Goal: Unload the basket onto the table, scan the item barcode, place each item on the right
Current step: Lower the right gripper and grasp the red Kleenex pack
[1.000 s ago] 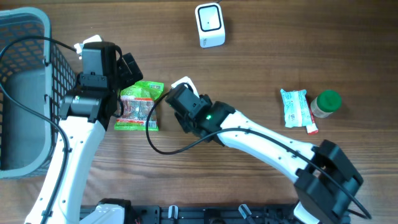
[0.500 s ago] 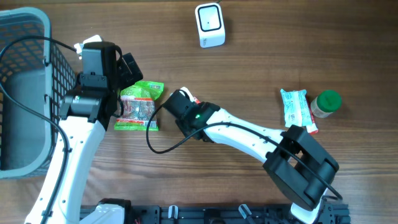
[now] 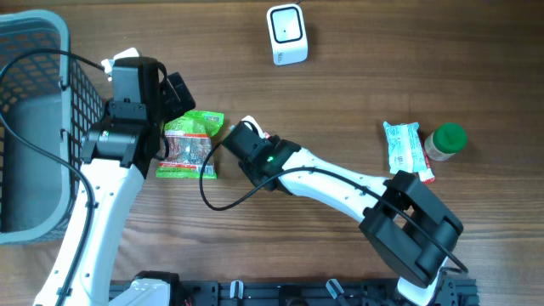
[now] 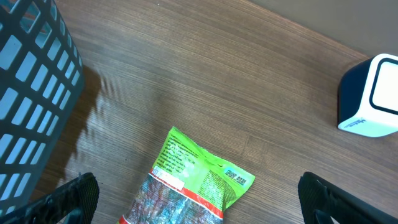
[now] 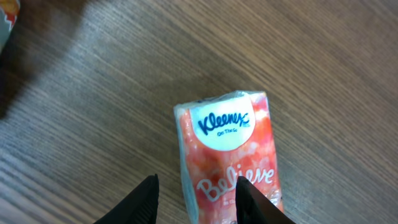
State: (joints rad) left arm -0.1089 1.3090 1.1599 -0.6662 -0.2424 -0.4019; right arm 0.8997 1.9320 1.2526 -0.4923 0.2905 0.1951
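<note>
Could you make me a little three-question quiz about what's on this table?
1. True or false: the left gripper is holding the green bag.
2. Fill in: the tissue pack below the right gripper's fingers reads ____.
3. What lies beside the green-capped bottle? A white packet; B tissue pack; C green bag.

Key
1. False: it is open, above the bag.
2. Kleenex.
3. A.
</note>
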